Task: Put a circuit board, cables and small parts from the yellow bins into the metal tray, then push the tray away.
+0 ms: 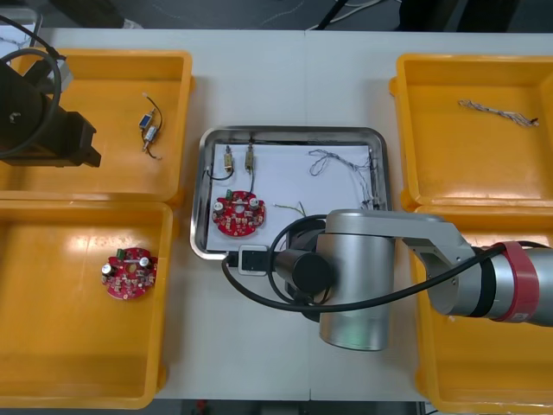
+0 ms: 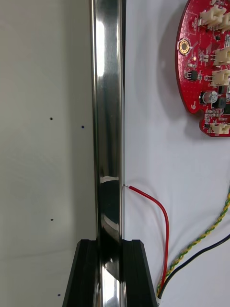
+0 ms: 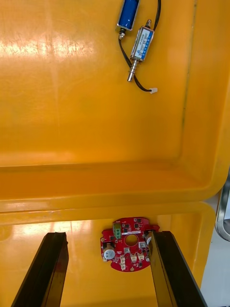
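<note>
The metal tray [image 1: 373, 143], white inside, lies between the bins. It holds a red circuit board [image 1: 239, 213], two small metal parts [image 1: 238, 159], a thin twisted cable [image 1: 333, 162] and a red and yellow cable [image 1: 292, 207]. My right arm [image 1: 354, 277] reaches in over the tray's near edge. In the right wrist view my right gripper [image 2: 109, 261] is shut on the tray's shiny rim [image 2: 108, 120], one finger on each side, with the board [image 2: 206, 67] and a red wire [image 2: 160, 220] inside. My left gripper [image 3: 108, 237] hangs open above the left bins.
The far left yellow bin [image 1: 104, 78] holds small metal parts [image 3: 136, 41]. The near left bin [image 1: 52, 346] holds another circuit board [image 1: 131, 273]. A twisted cable [image 1: 497, 111] lies in the far right bin [image 1: 484, 173]. My right arm crosses the near right bin [image 1: 449, 380].
</note>
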Available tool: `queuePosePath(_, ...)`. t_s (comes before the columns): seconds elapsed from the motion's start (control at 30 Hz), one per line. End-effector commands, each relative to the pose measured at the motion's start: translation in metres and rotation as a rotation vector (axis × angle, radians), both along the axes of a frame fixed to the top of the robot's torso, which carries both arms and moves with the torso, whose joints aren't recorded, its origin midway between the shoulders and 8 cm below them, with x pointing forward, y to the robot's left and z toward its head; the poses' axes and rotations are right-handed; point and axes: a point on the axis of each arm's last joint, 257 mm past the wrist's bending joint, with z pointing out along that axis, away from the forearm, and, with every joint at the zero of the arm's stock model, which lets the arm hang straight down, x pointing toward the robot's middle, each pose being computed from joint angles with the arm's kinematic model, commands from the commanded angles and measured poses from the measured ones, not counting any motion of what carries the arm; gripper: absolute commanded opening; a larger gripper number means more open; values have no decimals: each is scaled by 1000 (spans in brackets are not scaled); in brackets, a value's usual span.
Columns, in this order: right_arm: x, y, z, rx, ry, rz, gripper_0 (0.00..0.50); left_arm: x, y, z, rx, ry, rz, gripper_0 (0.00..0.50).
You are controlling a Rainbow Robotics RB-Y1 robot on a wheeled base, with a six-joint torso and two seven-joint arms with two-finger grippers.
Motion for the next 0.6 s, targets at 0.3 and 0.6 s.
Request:
queuePosePath(0.3, 40, -2, 27, 9, -88, 9, 0, -6, 16, 2, 32, -3, 61, 500)
queuePosePath(0.6, 70, 5, 34, 29, -110, 12, 0, -6, 16, 2, 32, -3, 61, 500)
